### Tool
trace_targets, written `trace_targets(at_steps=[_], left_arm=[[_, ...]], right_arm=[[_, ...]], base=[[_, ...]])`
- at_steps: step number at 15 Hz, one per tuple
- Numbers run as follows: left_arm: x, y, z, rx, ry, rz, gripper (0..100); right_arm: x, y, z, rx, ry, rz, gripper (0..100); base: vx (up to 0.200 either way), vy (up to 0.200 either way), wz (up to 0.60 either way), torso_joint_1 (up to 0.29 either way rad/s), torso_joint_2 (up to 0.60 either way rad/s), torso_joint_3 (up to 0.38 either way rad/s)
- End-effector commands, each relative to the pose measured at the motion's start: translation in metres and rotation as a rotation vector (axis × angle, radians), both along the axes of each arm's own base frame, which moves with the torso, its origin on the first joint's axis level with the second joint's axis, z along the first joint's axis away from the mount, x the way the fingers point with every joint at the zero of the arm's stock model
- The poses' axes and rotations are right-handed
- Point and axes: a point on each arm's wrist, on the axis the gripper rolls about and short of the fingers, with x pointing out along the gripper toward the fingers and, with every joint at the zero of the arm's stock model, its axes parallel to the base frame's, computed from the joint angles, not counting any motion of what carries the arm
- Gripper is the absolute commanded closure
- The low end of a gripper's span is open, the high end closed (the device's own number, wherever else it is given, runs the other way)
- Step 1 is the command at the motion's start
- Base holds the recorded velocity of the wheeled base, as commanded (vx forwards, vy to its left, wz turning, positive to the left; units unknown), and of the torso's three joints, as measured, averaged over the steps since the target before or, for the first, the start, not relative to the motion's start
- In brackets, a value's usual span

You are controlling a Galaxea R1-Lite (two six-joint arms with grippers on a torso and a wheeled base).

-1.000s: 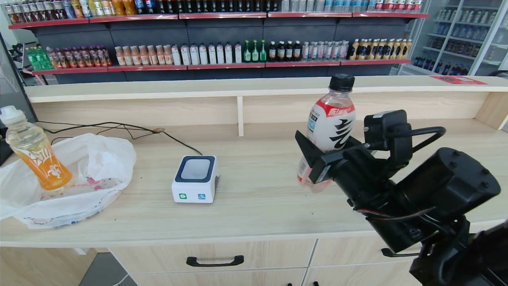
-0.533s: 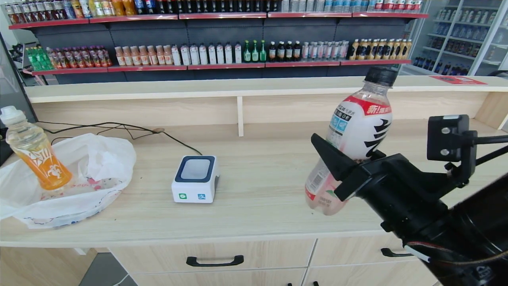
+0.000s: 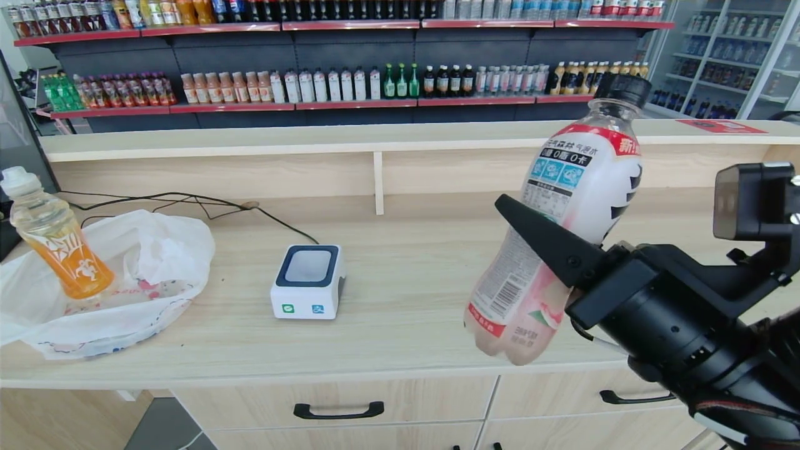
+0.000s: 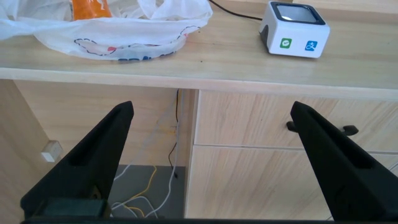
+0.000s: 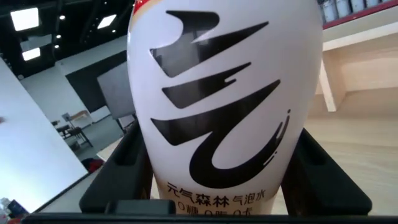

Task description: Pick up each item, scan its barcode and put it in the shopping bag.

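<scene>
Currently held: drink bottle [image 3: 578,181], one, in the right tool [image 3: 559,240], whose fingers clamp its mid-body from either side.
Appearance: clear plastic, black screw cap; white sleeve label with bold black brush strokes, a red band at the shoulder, blue panels and fine print down the side, a barcode low on the side turned toward the head camera, and a peach picture over the pale pink base.
Position: lifted clear of the worktop [image 3: 406,325], over its right front part, tilted with the cap leaning right.
Scanner [image 3: 307,281]: white box, dark-framed window facing up, mid-worktop, well apart from the bottle.
Shopping bag [image 3: 162,269]: white plastic, slumped at the left end, with an orange drink bottle [image 3: 56,244] leaning in it.
Left tool [image 4: 211,121]: fingers spread wide, below the worktop's front edge.
</scene>
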Motion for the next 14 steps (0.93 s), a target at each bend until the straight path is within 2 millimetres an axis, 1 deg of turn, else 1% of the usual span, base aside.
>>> trace_targets(at_steps=[1,5,8,9,12,14], left_arm=[[0.000,0.000,0.000,-0.001,0.000,0.000,0],[0.000,0.000,0.000,-0.001,0.000,0.000,0],[0.000,0.000,0.000,0.001,0.000,0.000,0],[0.000,0.000,0.000,0.001,0.000,0.000,0],[0.000,0.000,0.000,-0.001,0.000,0.000,0],[0.000,0.000,0.000,0.001,0.000,0.000,0]], right_arm=[[-0.003,-0.002,0.004,0.029,0.000,0.024,100],[-0.004,-0.003,0.013,0.066,-0.015,0.063,100],[-0.010,-0.006,0.021,0.062,-0.062,0.171,100],[-0.011,-0.006,0.021,0.063,-0.063,0.178,100],[-0.014,-0.008,0.034,0.129,-0.074,0.207,100],[-0.016,-0.010,0.037,0.130,-0.088,0.235,100]], base=[[0.000,0.000,0.00,0.000,0.00,0.000],[0.000,0.000,0.00,0.000,0.00,0.000],[0.000,0.000,0.00,0.000,0.00,0.000],[0.000,0.000,0.00,0.000,0.00,0.000],[0.000,0.000,0.00,0.000,0.00,0.000],[0.000,0.000,0.00,0.000,0.00,0.000]])
